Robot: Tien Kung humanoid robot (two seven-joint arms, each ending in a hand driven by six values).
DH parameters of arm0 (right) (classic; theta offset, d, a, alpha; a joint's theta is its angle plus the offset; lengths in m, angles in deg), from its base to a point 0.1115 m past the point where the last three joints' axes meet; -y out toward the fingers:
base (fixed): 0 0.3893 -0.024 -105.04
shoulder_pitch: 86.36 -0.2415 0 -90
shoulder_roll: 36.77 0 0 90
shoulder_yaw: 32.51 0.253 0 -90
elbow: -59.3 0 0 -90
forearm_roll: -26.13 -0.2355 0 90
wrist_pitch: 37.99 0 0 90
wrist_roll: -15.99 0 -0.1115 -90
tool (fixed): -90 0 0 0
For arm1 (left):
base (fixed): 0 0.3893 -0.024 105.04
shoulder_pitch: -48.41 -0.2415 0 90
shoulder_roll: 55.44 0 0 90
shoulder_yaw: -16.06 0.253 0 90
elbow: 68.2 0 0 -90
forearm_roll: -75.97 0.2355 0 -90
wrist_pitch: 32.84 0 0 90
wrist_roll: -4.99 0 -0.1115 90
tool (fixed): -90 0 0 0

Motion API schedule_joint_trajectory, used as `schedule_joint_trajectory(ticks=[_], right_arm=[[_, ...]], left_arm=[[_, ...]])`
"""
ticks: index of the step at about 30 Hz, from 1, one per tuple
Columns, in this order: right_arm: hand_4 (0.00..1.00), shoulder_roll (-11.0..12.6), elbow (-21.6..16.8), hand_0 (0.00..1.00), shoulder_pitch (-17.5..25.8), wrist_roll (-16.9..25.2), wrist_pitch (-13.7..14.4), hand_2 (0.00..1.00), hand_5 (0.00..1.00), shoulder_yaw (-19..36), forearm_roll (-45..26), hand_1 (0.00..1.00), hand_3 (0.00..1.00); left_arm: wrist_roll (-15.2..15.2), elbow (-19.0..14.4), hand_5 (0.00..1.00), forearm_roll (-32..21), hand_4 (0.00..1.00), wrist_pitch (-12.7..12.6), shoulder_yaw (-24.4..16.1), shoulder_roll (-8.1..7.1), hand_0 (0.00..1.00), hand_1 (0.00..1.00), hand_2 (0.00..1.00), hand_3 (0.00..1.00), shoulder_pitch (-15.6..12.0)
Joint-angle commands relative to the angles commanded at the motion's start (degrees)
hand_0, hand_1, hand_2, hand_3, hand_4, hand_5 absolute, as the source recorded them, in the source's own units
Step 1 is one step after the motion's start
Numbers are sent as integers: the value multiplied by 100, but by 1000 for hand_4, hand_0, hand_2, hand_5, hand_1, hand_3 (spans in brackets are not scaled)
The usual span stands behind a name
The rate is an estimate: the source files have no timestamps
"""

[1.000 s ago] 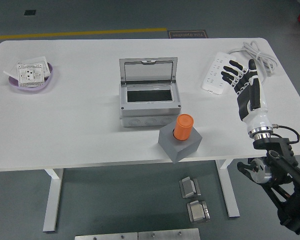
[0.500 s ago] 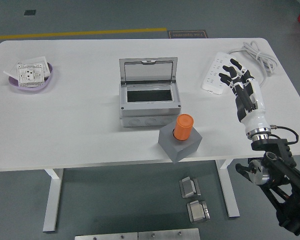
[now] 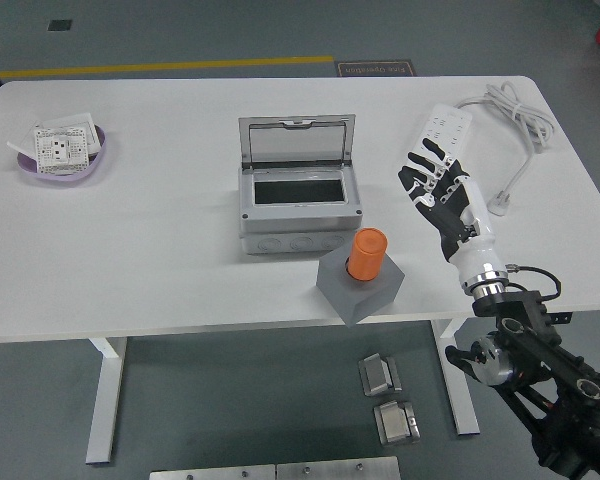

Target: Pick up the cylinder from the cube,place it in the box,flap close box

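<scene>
Cylinder [image 3: 366,253]: orange, upright on the grey cube [image 3: 361,285], near table edge.
Box [image 3: 299,205]: just beyond the cube, lid [image 3: 297,140] raised, interior open.
Right hand [image 3: 438,190]: fingers spread, holding nothing, right of the cylinder, apart from it.
Power strip [image 3: 438,135]: beyond the hand.
Risk: a sideways approach may tip the cylinder or push the cube off the near edge.

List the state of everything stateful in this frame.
Grey plastic box: open, lid flap upright.
Orange cylinder: upright, seated in the grey cube.
Right hand: open, fingers spread, holding nothing, right of the cube.
White power strip: flat, cable coiled behind.
Purple bowl: holds a white part.
</scene>
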Motion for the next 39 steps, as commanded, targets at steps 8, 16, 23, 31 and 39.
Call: schedule_joint_trajectory(ticks=[8, 16, 23, 31, 39], right_arm=[[835, -18, 13, 786, 22, -3, 0, 791, 213, -186, 26, 748, 887], [836, -58, 66, 786, 11, -11, 14, 787, 214, -374, 88, 747, 882], [837, -68, 93, 783, 5, -32, 85, 782, 219, -518, 239, 744, 879], [836, -54, 54, 773, -3, -159, 260, 776, 220, -600, 703, 740, 875], [742, -61, 36, 765, -24, -267, 336, 777, 95, -682, 1113, 740, 875]], left_arm=[[-3, 6, 310, -10, 742, 1, 14, 14, 712, 706, 571, 787, -9], [-1, 5, 309, 5, 742, 1, 1, 22, 712, 706, 571, 788, -6], [0, 1, 309, 12, 742, 1, 0, 24, 712, 706, 570, 786, 2], [-1, 2, 309, 14, 743, 2, 8, 31, 712, 706, 570, 787, -3], [1, 2, 305, 18, 743, 3, 10, 34, 712, 704, 568, 787, -2]])
